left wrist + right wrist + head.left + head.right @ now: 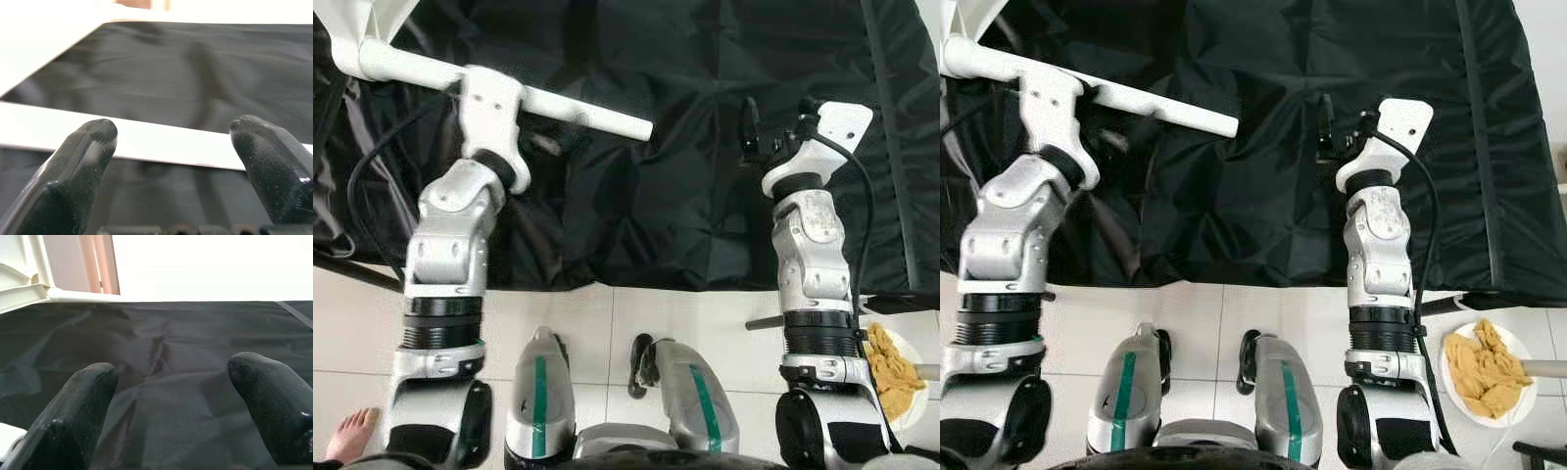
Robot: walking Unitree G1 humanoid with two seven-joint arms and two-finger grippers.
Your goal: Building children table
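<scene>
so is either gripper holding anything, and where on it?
Nothing gripped. Left gripper is open, fingers both on the same side of the white leg, not closed on it. Right gripper is open over the black cloth.

One white table leg (558,106), one black cloth (666,196), one plate (1528,411).

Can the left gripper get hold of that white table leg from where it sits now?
Not without turning first. The left gripper is open, its black fingers both on the same side of the white table leg, which crosses right in front of them over the black cloth. Nothing lies between; closing now would shut on air.
</scene>
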